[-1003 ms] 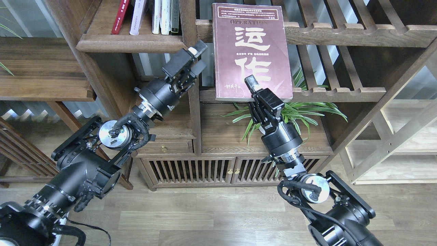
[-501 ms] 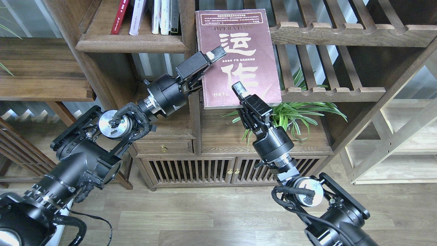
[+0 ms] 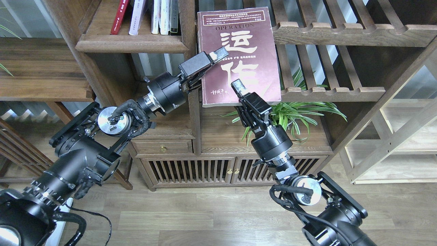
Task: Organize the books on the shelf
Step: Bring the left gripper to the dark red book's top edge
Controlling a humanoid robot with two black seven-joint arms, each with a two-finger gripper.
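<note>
Holding the maroon book (image 3: 239,41) upright in the air before the bookcase, the right gripper (image 3: 239,89) pinches its lower edge; the left gripper (image 3: 218,55) pinches its left edge. Red and pale books (image 3: 136,15) already stand on the shelf (image 3: 129,43); shelving this one remains.

Bright, even daylight; sharp focus, soft shadows, no glare.

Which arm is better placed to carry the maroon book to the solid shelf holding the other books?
Left, probably. Its pincer meets the maroon book at its left edge, nearest the shelf. The right pincer grips the bottom edge, farther away.
</note>
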